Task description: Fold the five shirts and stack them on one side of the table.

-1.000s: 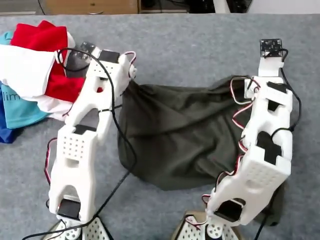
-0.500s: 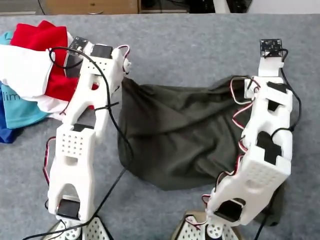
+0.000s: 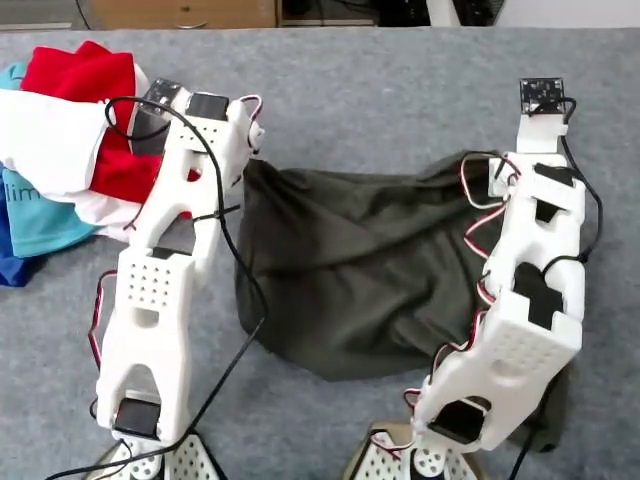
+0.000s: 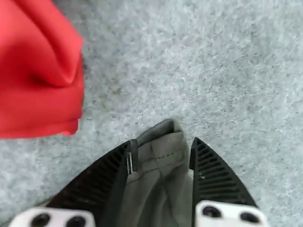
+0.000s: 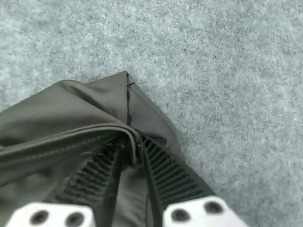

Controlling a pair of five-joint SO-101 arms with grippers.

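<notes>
- Down at the lower centre of the high view, nearest the arm bases, the loose hem of the dark olive shirt (image 3: 360, 270) bulges out on the grey table (image 3: 400, 90). Nothing holds this edge.
- Mid-frame, the shirt's body lies rumpled between my two arms. Its long axis runs left to right across the frame.
- At the shirt's far left corner, the left gripper (image 4: 161, 149) is part open around a bunched tuck of cloth that fills the gap between the jaws.
- At the far right corner, the right gripper (image 5: 133, 144) is pinched on a folded seam, the jaws nearly together with fabric between them.
- From both pincers, then, the whole shirt lies back toward the bottom of the frame. I judge the next move turns on this: the left gripper has to close on its corner first, then the two corners have to travel together, in step, or the line between them skews and the cloth twists.
- Farther off, in the upper left of the frame, the heap of shirts (image 3: 50, 140) sits unfolded, with the red shirt (image 3: 75, 75) on top.
- My left gripper is just beside that red cloth and the right one is well apart from it. The left arm is the one I would watch for snagging the heap.
</notes>
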